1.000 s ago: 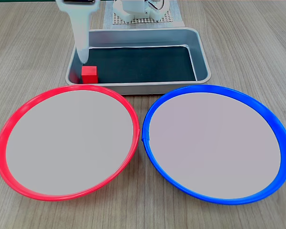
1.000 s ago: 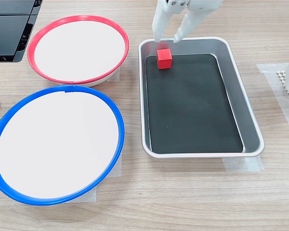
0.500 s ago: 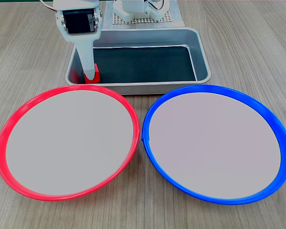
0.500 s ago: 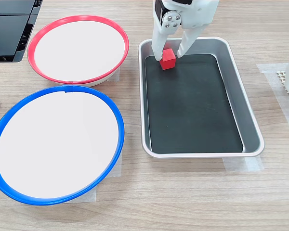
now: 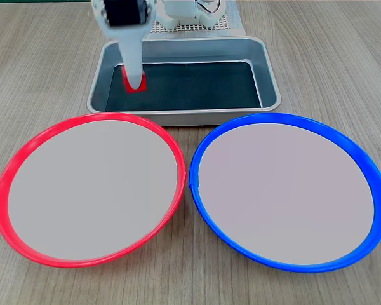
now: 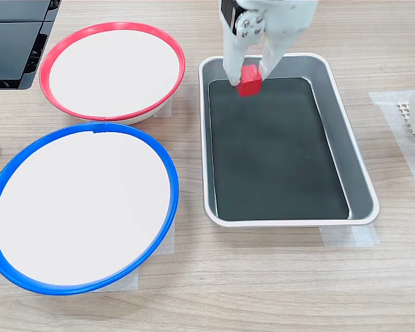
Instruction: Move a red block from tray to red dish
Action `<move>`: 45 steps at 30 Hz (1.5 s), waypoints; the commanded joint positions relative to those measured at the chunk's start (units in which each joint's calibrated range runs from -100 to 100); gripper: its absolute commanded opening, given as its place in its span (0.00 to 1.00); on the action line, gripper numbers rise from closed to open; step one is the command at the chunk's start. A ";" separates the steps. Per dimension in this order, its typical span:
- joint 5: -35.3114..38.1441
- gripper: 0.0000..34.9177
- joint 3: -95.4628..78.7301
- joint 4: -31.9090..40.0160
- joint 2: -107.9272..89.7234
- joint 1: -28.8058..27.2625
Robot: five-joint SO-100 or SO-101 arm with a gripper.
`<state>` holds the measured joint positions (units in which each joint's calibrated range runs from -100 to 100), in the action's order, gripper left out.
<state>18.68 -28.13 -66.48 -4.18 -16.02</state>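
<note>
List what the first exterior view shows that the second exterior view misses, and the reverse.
The first exterior view shows more of the white arm base on a perforated mat behind the tray.

Only the second exterior view shows both fingers on either side of the red block, black equipment at its top left, and clear tape under the tray's near edge.

Both exterior views show the gripper shut on the red block above the tray, with the red dish and the blue dish empty.
</note>
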 commanded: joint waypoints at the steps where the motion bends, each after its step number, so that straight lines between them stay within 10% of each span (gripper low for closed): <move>1: -1.56 0.01 6.78 -0.01 -8.40 2.70; 13: -1.86 0.01 24.81 23.35 15.65 1.76; 23: 0.88 0.01 33.64 25.00 29.04 5.24; 33: 3.08 0.63 34.09 23.76 29.29 6.37; 37: 2.83 0.41 31.82 24.59 25.63 5.71; 39: 0.54 0.01 27.08 27.81 19.49 5.34; 45: -14.21 0.00 -0.04 45.72 -9.60 5.15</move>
<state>13.65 -11.71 -31.32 7.33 -11.06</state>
